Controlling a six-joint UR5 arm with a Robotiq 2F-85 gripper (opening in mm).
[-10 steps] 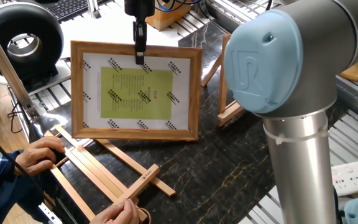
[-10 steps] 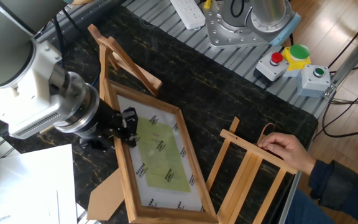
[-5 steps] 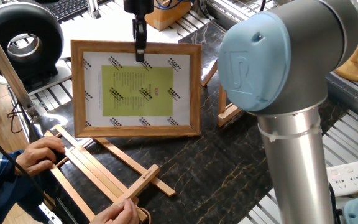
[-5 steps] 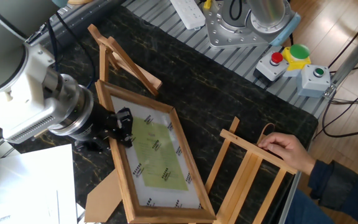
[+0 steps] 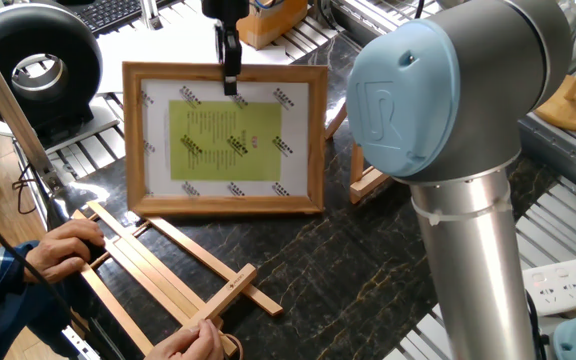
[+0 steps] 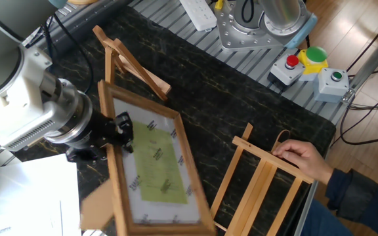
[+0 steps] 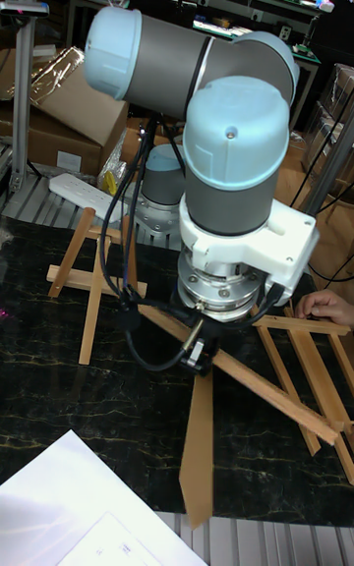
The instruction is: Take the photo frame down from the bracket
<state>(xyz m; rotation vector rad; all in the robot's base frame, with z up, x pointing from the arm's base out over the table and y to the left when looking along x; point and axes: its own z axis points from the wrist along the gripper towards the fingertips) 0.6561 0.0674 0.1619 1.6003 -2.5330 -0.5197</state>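
At the top rail of the photo frame, the jaws are clamping the wood, 1 finger on the front face and 1 behind. The photo frame is hanging from this grip in a near-upright tilt over the dark marble surface; whether its lower edge is touching the surface cannot be determined. The bracket is standing just beside the frame, apart from it, with nothing on its ledge. A longer slatted easel is lying flat on the near side of the surface, and 2 human hands are holding its ends.
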